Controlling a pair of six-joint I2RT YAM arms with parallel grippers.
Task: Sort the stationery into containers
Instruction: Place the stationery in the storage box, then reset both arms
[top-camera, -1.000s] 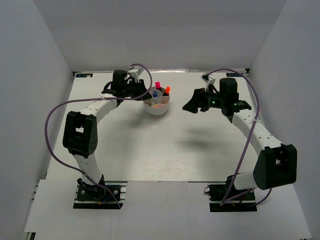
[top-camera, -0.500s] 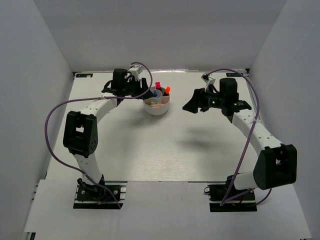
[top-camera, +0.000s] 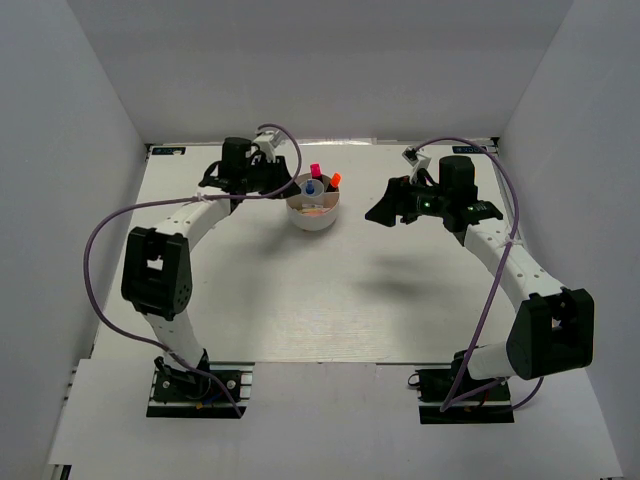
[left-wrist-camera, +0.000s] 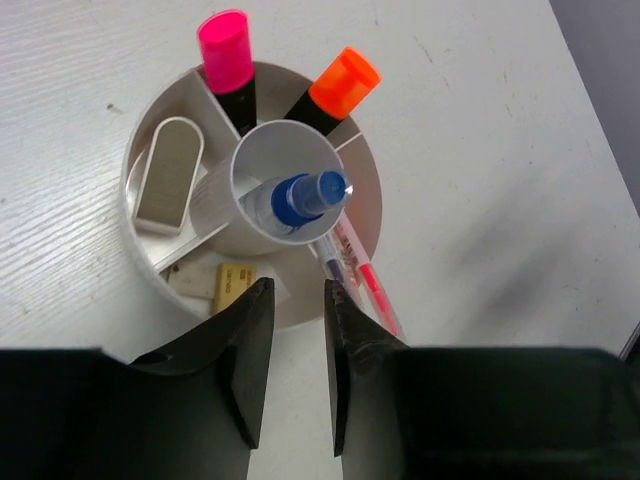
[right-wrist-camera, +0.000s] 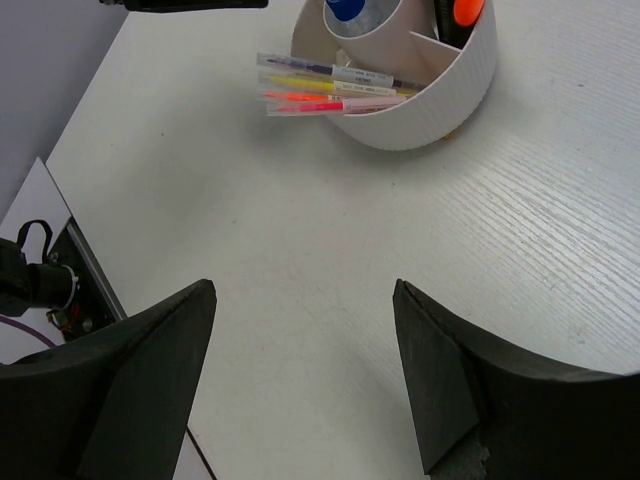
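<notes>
Since no stationery lies loose on the table, you may judge the sorting practically done. The tub sits toward the table's twelve o'clock. The left gripper, at the tub's nine, is nearly closed and empty, and the right gripper, at its three, gapes wide and empty. Inside are the highlighters, pens, erasers and bottle.

Two highlighters, four pens, two erasers, one bottle, one tub.

A: Setting?
B: White table, seen from above, faint wood-like grain up close. Boxed in on three sides by plain pale grey panels: left wall, back wall, right wall.
A: Light?
B: Even and soft. Blurred grey shadows on the tabletop.
A: Far edge?
B: Thin dark strip below the back wall, possibly a rail; too small to tell.
</notes>
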